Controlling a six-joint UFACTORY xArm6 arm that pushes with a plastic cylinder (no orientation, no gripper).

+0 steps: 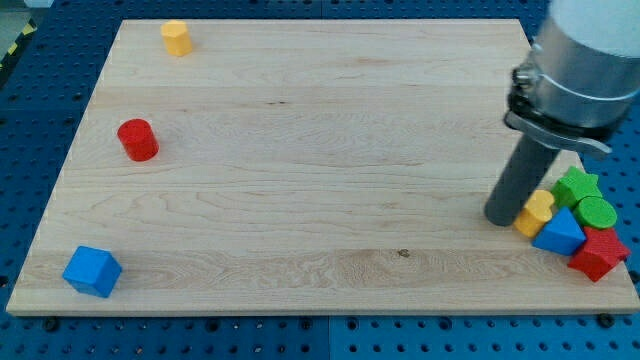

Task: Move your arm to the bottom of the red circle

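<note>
The red circle (pixel 138 139) is a short red cylinder standing near the left edge of the wooden board (pixel 300 150). My tip (pixel 499 217) rests on the board far to the view's right of it, next to a cluster of blocks. The tip sits just left of a yellow block (pixel 535 212) in that cluster. Much of the width of the board lies between the tip and the red circle.
The right-side cluster holds a blue triangle (pixel 561 232), a green star (pixel 577 185), a green cylinder (pixel 598 212) and a red block (pixel 599 253). A yellow block (pixel 176 37) stands at the top left. A blue cube (pixel 92 270) sits at the bottom left corner.
</note>
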